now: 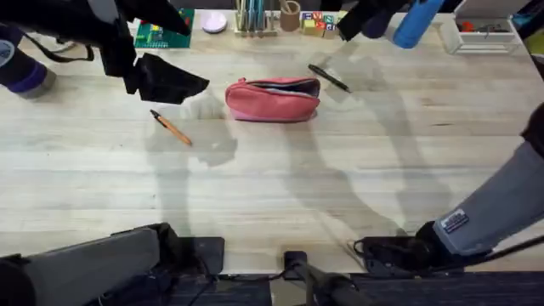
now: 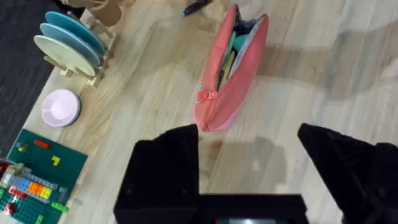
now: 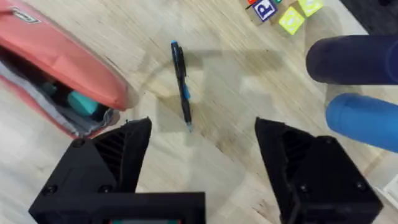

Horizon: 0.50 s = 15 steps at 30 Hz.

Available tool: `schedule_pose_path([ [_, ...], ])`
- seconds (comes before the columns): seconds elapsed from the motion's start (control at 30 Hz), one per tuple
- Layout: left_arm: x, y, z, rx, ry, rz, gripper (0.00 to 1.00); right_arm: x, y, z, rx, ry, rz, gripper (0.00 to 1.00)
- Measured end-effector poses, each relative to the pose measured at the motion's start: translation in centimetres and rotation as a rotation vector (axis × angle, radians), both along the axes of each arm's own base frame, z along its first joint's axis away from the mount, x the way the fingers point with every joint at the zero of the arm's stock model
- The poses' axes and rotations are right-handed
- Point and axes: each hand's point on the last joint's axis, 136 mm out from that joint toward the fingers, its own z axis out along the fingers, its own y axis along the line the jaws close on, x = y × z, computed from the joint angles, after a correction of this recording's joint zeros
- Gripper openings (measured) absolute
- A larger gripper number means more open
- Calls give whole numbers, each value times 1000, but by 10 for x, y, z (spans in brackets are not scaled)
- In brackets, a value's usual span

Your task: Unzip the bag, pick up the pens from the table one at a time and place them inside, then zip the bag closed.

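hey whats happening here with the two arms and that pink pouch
Two robot arms are packing pens into the pink bag, which lies unzipped on the table. Neither pen is in yet: the orange pen lies to its left, the black pen just past its right end. The left gripper hangs open near the bag's end, and the right gripper hangs open over the black pen. Nothing is being held.

The pale plank table (image 1: 280, 178) carries the salmon-pink bag (image 1: 273, 99) near its middle, zipper open — an orange pen (image 1: 171, 127) lies apart to its left, a black pen (image 1: 329, 78) just off its right end. Along the far edge sit a green brick plate (image 1: 161, 34), a pink dish (image 1: 213, 22), a wooden pen holder (image 1: 256, 20) and lettered blocks (image 1: 318, 23) — a white tray (image 1: 482, 34) at the right.
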Motion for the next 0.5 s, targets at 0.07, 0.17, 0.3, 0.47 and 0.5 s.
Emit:
schedule_pose_path([
  [0.07,0,0,0,0,0,0,993,3,0,-10,-4,17,-2,996],
  [0.17,0,0,0,0,0,0,993,8,-1,-28,-14,53,-4,996],
  [0.3,-1,0,0,-1,4,0,993,14,0,-57,-24,107,-5,996],
  [0.47,-3,-1,-1,-3,14,0,993,21,1,-87,-35,155,-7,996],
  [0.5,-3,-1,-1,-3,14,0,993,21,1,-92,-36,163,-7,996],
])
